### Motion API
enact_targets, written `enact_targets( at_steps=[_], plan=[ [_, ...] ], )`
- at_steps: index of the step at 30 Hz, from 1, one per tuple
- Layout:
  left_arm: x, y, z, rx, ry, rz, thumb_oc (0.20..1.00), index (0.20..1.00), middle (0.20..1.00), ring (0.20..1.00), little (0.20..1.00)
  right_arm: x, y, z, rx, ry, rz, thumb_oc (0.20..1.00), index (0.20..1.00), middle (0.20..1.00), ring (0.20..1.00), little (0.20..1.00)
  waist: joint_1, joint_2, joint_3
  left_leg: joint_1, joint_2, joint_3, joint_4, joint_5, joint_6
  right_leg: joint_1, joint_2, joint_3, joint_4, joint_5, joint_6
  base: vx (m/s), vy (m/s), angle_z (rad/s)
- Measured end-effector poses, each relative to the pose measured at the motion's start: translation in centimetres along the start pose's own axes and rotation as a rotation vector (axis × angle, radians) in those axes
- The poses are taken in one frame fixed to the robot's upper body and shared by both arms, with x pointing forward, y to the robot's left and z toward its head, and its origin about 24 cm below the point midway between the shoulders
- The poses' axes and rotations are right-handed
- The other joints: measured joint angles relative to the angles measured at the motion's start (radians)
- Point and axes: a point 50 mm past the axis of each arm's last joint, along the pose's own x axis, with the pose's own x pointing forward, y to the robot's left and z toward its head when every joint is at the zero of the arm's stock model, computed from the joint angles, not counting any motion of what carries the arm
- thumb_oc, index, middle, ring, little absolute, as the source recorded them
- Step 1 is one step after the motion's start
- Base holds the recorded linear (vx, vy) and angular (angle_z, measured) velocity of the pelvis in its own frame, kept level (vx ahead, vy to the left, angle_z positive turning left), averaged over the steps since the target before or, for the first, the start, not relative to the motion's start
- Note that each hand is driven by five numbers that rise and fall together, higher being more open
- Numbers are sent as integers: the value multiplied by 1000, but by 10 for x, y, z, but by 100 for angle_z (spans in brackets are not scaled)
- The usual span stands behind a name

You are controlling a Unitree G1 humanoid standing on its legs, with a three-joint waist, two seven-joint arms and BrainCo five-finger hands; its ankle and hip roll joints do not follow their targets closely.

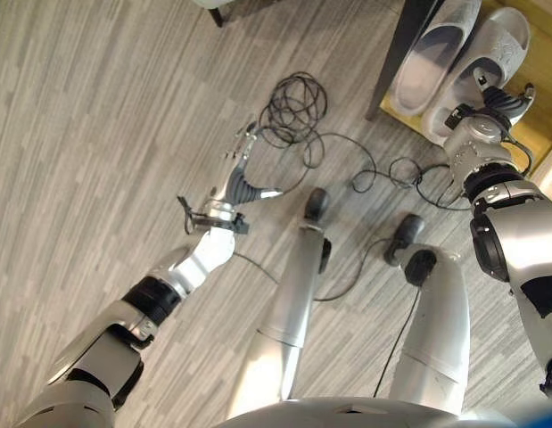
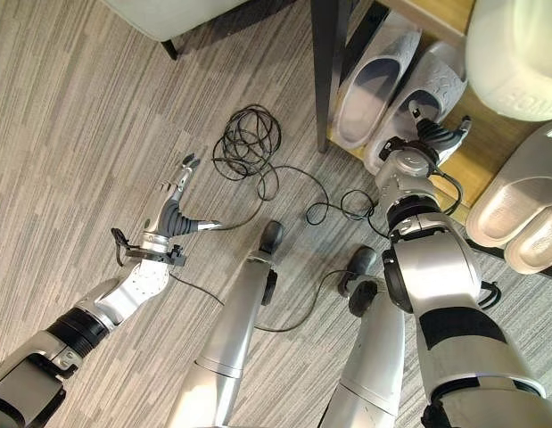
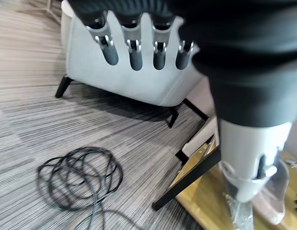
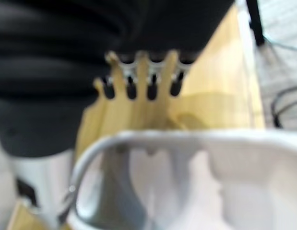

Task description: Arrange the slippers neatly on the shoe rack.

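- We see our right hand [image 2: 427, 135] reaching to the wooden shoe rack [image 2: 490, 147], its dark cover over the heel end of a pale grey slipper [image 2: 416, 100] that lies on the rack's low shelf.
- In the right wrist view the right fingers [image 4: 130, 88] stand in a straight row above the slipper's rim [image 4: 186, 139], with the wood of the shelf showing past them; they look extended, not curled round the slipper, and we cannot tell whether the thumb touches it.
- A second pale grey slipper [image 2: 374, 80] lies just beside the first on the same shelf, next to the rack's dark post [image 2: 325, 62], both toes pointing into the rack.
- Further pale slippers [image 2: 516, 209] rest at the rack's far right side, and another light one [image 2: 516, 53] sits above.
- Our left hand [image 2: 173, 209] hangs over the grey striped floor [image 2: 70, 134], well apart from the rack, holding nothing.
- In the left wrist view the left fingers [image 3: 134, 52] are straight and spread, touching nothing.
- A white chair with dark legs [image 3: 124, 72] stands on the floor beyond the left hand.
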Motion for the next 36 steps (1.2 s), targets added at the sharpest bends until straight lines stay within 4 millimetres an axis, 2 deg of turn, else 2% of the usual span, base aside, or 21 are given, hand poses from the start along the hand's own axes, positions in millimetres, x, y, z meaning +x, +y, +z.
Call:
enact_targets(
  at_steps=[4,7,10,11,13,15,17,19,20,22,25,28,31,33,34,35,36],
  plan=[
    [-3,-3,-10,13,64,-6,1000,1000,1000,1000,1000,-7,-1,-23,-60,8,1,1000,1000,1000,1000,1000,-8,-8,4,30,11,5,1,-1,-1,31,13,2,-8,5,-1,-84,34,-7],
    [-5,-2,-15,2,100,-5,1000,1000,1000,1000,1000,-19,7,-39,-74,31,41,1000,1000,1000,1000,1000,-16,-24,7,68,24,14,-13,-5,5,62,27,10,-32,14,-1,-60,23,-15],
    [-5,-3,-21,-4,134,-14,1000,1000,1000,1000,1000,-39,18,-62,-94,41,158,1000,1000,1000,1000,1000,-38,-45,13,106,34,18,-26,-4,6,96,38,19,-47,16,2,-45,14,-8],
    [-4,-3,-21,-10,137,-17,1000,1000,1000,1000,1000,-42,19,-65,-97,34,187,1000,1000,1000,1000,1000,-40,-48,15,109,35,16,-27,-4,6,100,41,19,-48,16,1,-41,21,-6],
    [-4,-4,-21,-19,148,-20,1000,1000,1000,1000,1000,-55,20,-84,-114,50,259,1000,1000,1000,1000,1000,-52,-60,19,124,40,16,-29,-5,5,114,45,18,-54,18,-2,-40,23,-5],
    [-6,-11,-23,-24,182,-48,1000,1000,1000,1000,1000,-72,9,-117,-149,96,308,1000,1000,1000,1000,1000,-59,-68,23,163,47,16,-48,-5,5,159,49,9,-82,22,0,-40,39,-8],
    [-12,-19,-27,-33,216,-73,1000,1000,1000,1000,1000,-90,-16,-160,-233,171,331,1000,1000,1000,1000,1000,-84,-81,26,230,63,23,-66,-11,8,231,66,9,-123,36,-4,-43,53,-20],
    [-18,-26,-32,-51,271,-84,1000,1000,1000,1000,1000,-104,-34,-186,-289,217,353,1000,1000,1000,1000,1000,-96,-97,25,288,75,32,-88,-14,13,291,76,11,-161,44,5,-39,42,-23],
    [-24,-30,-36,-72,313,-87,1000,1000,1000,1000,1000,-115,-49,-206,-336,272,354,1000,1000,1000,1000,1000,-109,-114,20,327,84,41,-112,-19,20,328,83,15,-191,50,14,-41,56,-23],
    [-29,-37,-37,-89,336,-109,1000,1000,1000,1000,1000,-126,-73,-227,-392,320,378,1000,1000,1000,1000,1000,-119,-125,19,383,93,43,-141,-20,18,390,94,11,-238,63,19,-17,38,-16],
    [-35,-38,-41,-93,361,-124,1000,1000,1000,1000,1000,-140,-95,-247,-450,380,406,1000,1000,1000,1000,1000,-137,-139,14,434,101,43,-167,-21,20,446,102,8,-273,67,24,6,30,-6],
    [-51,-47,-47,-104,423,-154,1000,1000,1000,1000,1000,-155,-104,-256,-475,403,467,1000,1000,1000,1000,1000,-140,-148,16,522,111,45,-216,-15,25,539,113,1,-335,84,26,0,42,-6],
    [-78,-63,-53,-132,520,-198,1000,1000,1000,1000,1000,-170,-118,-270,-537,435,520,1000,1000,1000,1000,1000,-139,-156,16,635,115,53,-276,0,26,652,115,-7,-400,106,27,18,24,-1],
    [-119,-53,-58,-220,566,-196,1000,1000,1000,1000,1000,-183,-128,-281,-578,479,558,1000,1000,1000,1000,1000,-141,-154,18,742,125,44,-344,-1,19,770,121,-33,-481,110,34,114,39,4],
    [-139,-67,-77,-178,719,-255,1000,1000,1000,1000,1000,-185,-151,-292,-652,547,517,1000,1000,1000,1000,1000,-140,-147,18,816,127,44,-375,5,18,850,123,-40,-525,115,37,83,35,21],
    [-160,-63,-87,-138,800,-305,1000,1000,1000,1000,1000,-191,-162,-293,-662,537,552,1000,1000,1000,1000,1000,-117,-137,11,855,125,40,-405,4,30,892,117,-50,-539,109,40,70,42,15],
    [-167,-54,-87,-133,782,-310,1000,1000,1000,1000,1000,-193,-166,-293,-651,537,559,1000,1000,1000,1000,1000,-118,-147,8,874,126,40,-416,3,27,909,118,-51,-552,110,40,28,45,8]
  ],
)
